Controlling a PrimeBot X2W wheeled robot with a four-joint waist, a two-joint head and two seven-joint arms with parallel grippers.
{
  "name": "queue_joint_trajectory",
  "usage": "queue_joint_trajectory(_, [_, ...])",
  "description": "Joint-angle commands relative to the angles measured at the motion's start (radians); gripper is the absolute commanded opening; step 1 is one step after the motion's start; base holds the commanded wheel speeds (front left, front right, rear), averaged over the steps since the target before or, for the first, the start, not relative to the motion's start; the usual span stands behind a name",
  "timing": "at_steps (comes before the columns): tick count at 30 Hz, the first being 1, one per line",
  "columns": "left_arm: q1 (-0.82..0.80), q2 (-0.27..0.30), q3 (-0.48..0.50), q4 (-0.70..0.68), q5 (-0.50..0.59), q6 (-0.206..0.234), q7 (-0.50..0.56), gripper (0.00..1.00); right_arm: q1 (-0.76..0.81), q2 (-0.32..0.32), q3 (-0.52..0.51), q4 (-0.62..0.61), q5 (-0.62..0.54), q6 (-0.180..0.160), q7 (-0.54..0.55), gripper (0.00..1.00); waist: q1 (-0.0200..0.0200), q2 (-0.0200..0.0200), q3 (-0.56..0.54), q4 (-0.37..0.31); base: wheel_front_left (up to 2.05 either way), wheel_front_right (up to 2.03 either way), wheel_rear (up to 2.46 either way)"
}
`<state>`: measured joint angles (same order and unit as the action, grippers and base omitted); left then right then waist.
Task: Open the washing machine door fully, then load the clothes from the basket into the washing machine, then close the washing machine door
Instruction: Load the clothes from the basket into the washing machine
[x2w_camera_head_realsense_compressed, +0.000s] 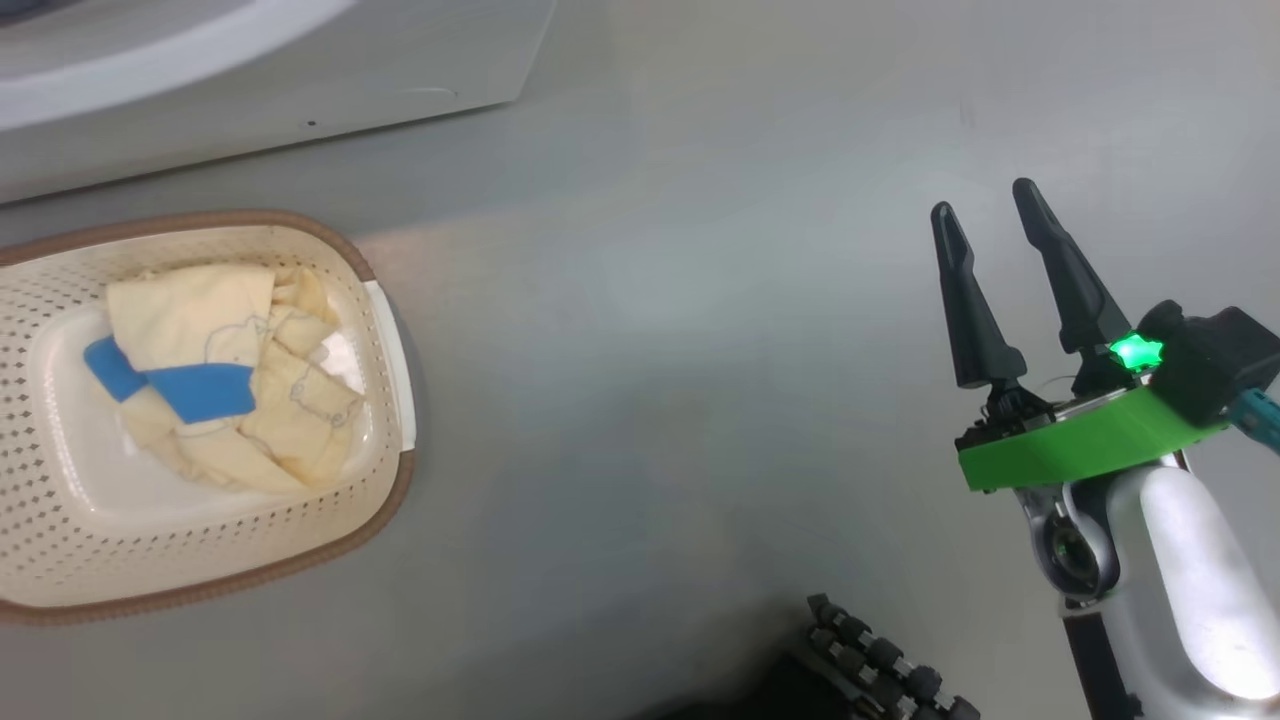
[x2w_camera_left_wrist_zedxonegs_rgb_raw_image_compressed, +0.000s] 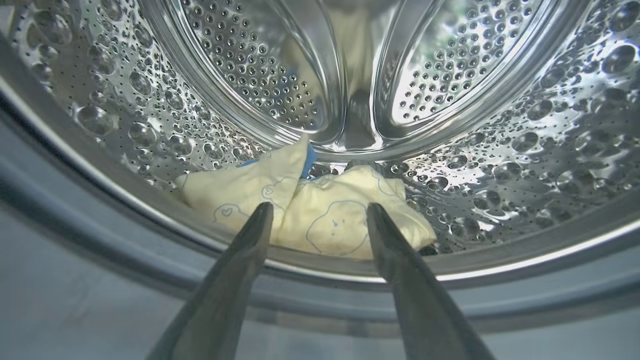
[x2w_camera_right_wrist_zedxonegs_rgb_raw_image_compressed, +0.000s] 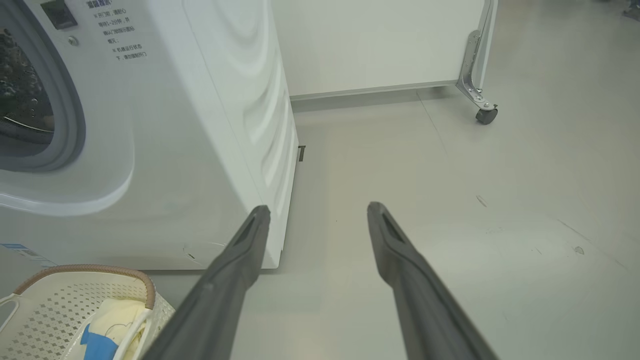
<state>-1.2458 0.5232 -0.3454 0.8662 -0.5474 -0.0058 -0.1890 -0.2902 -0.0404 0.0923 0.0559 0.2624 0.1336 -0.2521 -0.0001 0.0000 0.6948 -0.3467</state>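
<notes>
In the left wrist view, pale yellow clothes (x2w_camera_left_wrist_zedxonegs_rgb_raw_image_compressed: 340, 220) with blue bear outlines lie at the front bottom of the steel drum (x2w_camera_left_wrist_zedxonegs_rgb_raw_image_compressed: 500, 150) of the washing machine (x2w_camera_right_wrist_zedxonegs_rgb_raw_image_compressed: 190, 125). My left gripper (x2w_camera_left_wrist_zedxonegs_rgb_raw_image_compressed: 319, 206) is open just outside the drum's rim, pointing at them and holding nothing. More yellow clothes (x2w_camera_head_realsense_compressed: 230, 370) with blue cuffs lie in the cream basket (x2w_camera_head_realsense_compressed: 390, 500) on the floor before the machine. My right gripper (x2w_camera_head_realsense_compressed: 984, 198) hangs open and empty over bare floor, far right of the basket. The washing machine door is out of view.
The machine's white lower front (x2w_camera_head_realsense_compressed: 250, 90) runs just behind the basket. A white panel on a caster wheel (x2w_camera_right_wrist_zedxonegs_rgb_raw_image_compressed: 486, 115) stands beyond the machine's right side. My dark base (x2w_camera_head_realsense_compressed: 880, 670) shows at the bottom. Grey floor lies between the basket and the right gripper.
</notes>
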Motion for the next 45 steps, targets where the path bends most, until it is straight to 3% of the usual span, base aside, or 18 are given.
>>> queue_joint_trajectory(1, [0.039,0.037,0.022,-0.045,-0.005,0.011,-0.020,1.00,0.030,-0.010,0.001,-0.022,-0.012,-0.003,-0.010,1.00,0.0001,0.0000,-0.034,0.025,0.00,0.00,0.00])
queue_joint_trajectory(9, [0.288,-0.006,0.035,-0.288,-0.006,0.073,-0.067,1.00,0.055,-0.010,-0.030,-0.011,-0.052,-0.003,-0.010,1.00,0.0001,0.0000,-0.119,0.077,0.00,0.00,0.00])
queue_joint_trajectory(16, [0.568,-0.024,0.055,-0.564,0.011,0.164,-0.072,1.00,0.082,-0.010,-0.041,0.004,-0.090,-0.003,0.000,1.00,0.0001,0.0000,-0.214,0.114,0.00,0.00,0.00])
queue_joint_trajectory(23, [0.842,-0.046,0.053,-0.752,0.035,0.247,-0.073,1.00,0.120,-0.010,-0.049,0.001,-0.124,-0.003,0.041,1.00,0.0001,0.0000,-0.329,0.154,0.00,0.00,0.00])
queue_joint_trajectory(29, [1.004,-0.069,0.039,-0.833,0.035,0.291,-0.073,1.00,0.161,-0.010,-0.057,-0.015,-0.150,-0.003,0.085,1.00,0.0001,0.0000,-0.421,0.185,0.00,0.00,0.00])
queue_joint_trajectory(45, [1.245,-0.099,0.028,-0.913,0.029,0.381,-0.072,1.00,0.277,-0.010,-0.066,-0.070,-0.156,-0.003,0.165,1.00,0.0001,0.0000,-0.592,0.224,0.00,0.00,0.00])
